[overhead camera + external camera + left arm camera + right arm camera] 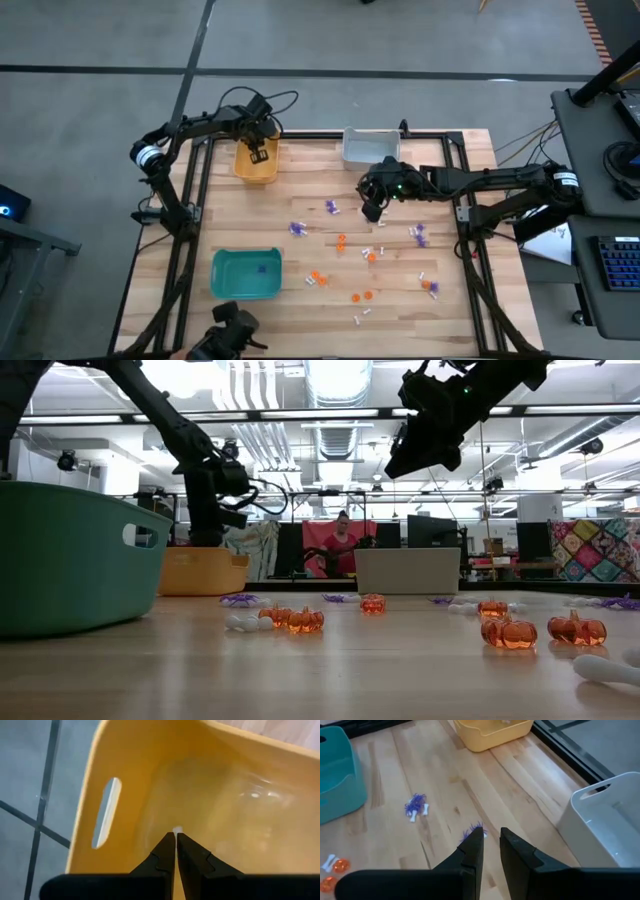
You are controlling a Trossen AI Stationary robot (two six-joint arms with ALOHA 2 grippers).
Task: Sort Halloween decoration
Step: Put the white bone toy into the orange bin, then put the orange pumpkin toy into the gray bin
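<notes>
Pale wooden planks make up the tabletop (300, 310), and the Halloween decoration lies strewn over its middle and right half: purple spiky trinkets (297, 229), orange roundish trinkets (361, 296) and small white trinkets (361, 316), most of them loose on the wood and apart from the bins. A teal bin (246, 273) stands near the front left corner, an orange-yellow bin (256, 162) at the far edge toward the left, and a grey bin (370, 146) at the far edge near its middle. The left tool (259, 150) hangs over the orange-yellow bin, pointing down into it, its two fingers pressed together with nothing seen between them; a small white speck (177, 829) shows on the bin's floor just past the fingertips (170, 840). The right tool (372, 208) hovers above the tabletop between the grey bin and the scattered trinkets, its fingers parted by a narrow gap and holding nothing, with a purple spiky trinket (471, 831) on the wood just beyond them. In the low view a person (342, 543) sits in the room behind the tabletop.
</notes>
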